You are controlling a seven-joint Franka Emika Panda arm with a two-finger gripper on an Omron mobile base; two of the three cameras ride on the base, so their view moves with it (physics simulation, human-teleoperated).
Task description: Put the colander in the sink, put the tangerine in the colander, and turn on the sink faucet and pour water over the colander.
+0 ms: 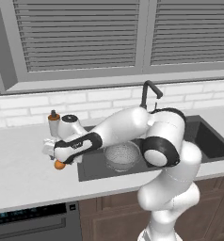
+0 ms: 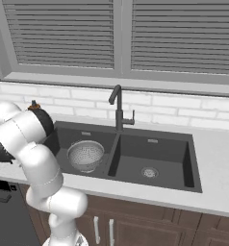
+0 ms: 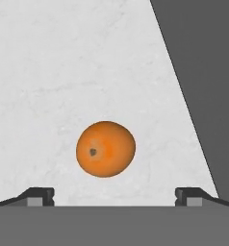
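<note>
1. Colander [image 1: 122, 156] sits in the left basin of the sink [image 2: 193, 166], under the gooseneck faucet [image 2: 118, 108]; judged ready to receive fruit and water, so first step looks done.
2. Tangerine [image 3: 106, 149] lies on pale counter [image 1: 20, 174], just left of the sink edge; in the left base view seen as an orange spot [image 1: 60, 164] under the hand.
3. Gripper [image 3: 114, 196] hangs directly over the tangerine, fingers spread wide, one tip on either side of the fruit, nothing clamped. Judged lined up for a straight descent and pinch.
4. Grey bottle with orange-brown top [image 1: 53, 118] stands near, behind the hand; a possible snag on lifting.
5. Hard to tell: gap between fingertips and fruit; contact not evident.
6. Fingers themselves masked by the wrist in the left base view; top edge of the tangerine covered there too.
7. Faucet lever small; position not readable. No water seen running.
</note>
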